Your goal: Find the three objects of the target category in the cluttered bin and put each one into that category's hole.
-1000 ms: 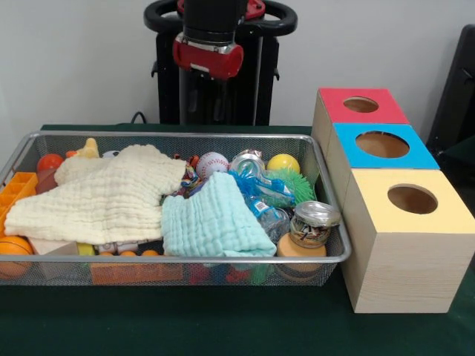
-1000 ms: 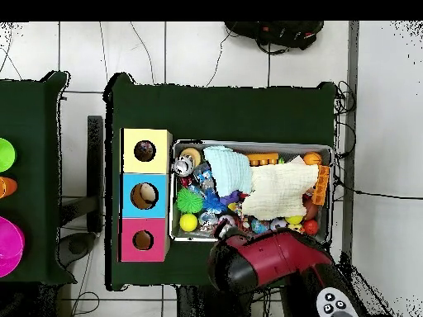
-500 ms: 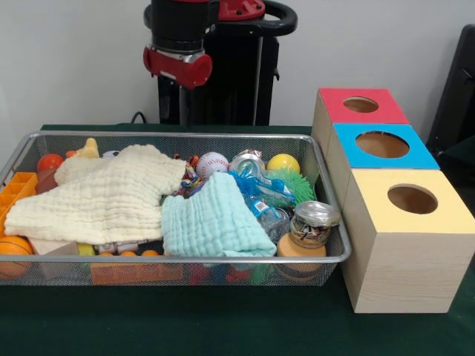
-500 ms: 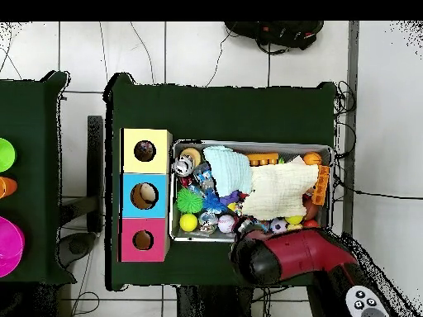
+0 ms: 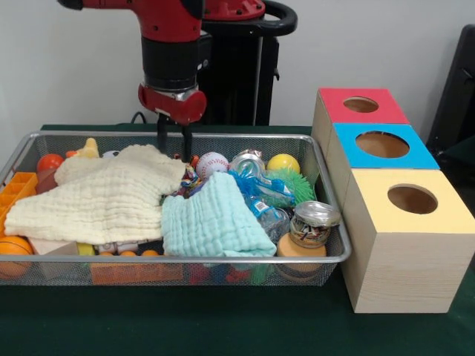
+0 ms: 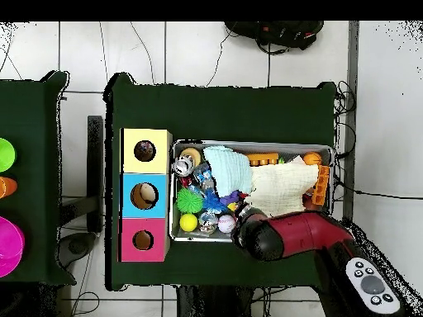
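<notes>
My gripper (image 5: 174, 152) hangs open with nothing between its fingers, tips just over the far edge of a cream cloth (image 5: 104, 196) in the wire bin (image 5: 223, 259). A baseball (image 5: 213, 164) lies just right of the fingertips. Further right sit a crushed can (image 5: 248, 162), a yellow ball (image 5: 283, 163) and a green spiky ball (image 5: 291, 184). A teal cloth (image 5: 211, 221) covers the bin's middle. In the overhead view the red arm head (image 6: 258, 237) hides the gripper; the baseball (image 6: 225, 223) shows beside it.
Three wooden boxes with round holes stand beside the bin: red (image 5: 386, 111), blue (image 5: 421, 154), yellow (image 5: 453, 215). A glass jar (image 5: 313, 222) sits in the bin's near right corner. An orange tray (image 5: 16, 189) and orange balls (image 5: 13, 252) fill the left end.
The arm has swung left in the front view and come down; the gripper's fingers now reach into the far part of the bin over the cream cloth.
</notes>
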### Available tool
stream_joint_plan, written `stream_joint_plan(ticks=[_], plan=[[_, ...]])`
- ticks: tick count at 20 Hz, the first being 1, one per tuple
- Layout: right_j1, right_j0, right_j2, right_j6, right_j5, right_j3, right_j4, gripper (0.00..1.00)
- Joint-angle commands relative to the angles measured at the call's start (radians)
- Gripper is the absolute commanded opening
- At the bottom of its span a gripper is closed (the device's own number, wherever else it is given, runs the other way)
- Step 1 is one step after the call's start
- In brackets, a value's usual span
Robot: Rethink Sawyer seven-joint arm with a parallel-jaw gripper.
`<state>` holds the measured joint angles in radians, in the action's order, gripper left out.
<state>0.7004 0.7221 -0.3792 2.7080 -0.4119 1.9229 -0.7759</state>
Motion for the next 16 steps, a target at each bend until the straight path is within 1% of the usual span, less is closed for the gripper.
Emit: stream_joint_plan(ticks=[1,11,16], plan=[[-0.094,-0.022,-0.078,-0.180,0.029,-0.118,-0.074,1.00],[-0.084,-0.041,-0.062,-0.161,0.039,-0.103,-0.071,1.00],[-0.075,-0.091,-0.019,-0.102,0.078,-0.087,-0.098,1.00]])
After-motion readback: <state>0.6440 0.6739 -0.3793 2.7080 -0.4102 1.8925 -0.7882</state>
